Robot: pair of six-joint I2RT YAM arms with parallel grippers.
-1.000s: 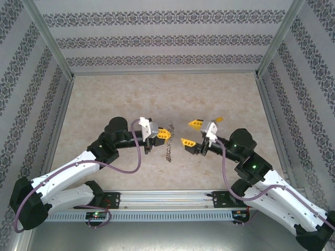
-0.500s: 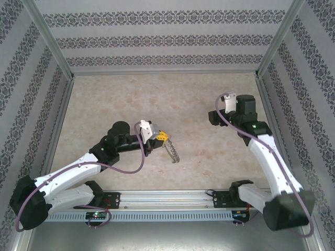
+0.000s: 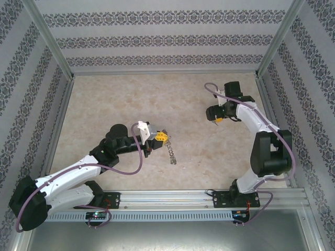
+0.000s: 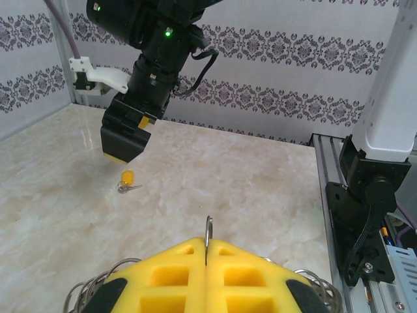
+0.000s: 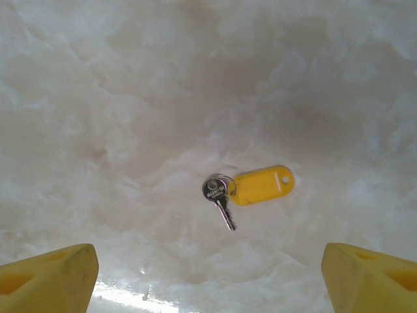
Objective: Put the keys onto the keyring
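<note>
Under gaping right end effector lies illegibly stamped key; left one pinches keyring.

Pale marbled tabletop lay under even light, glossy in places — hemmed on three sides by white walls banded with dark damask stripes, aluminium posts at the corners.

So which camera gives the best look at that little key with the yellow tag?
The right wrist view: it looks straight down on the key and its yellow tag, lying flat, sharp and central. The left wrist view shows it small, on the table below the right end effector. The top view is too distant to tell.
</note>
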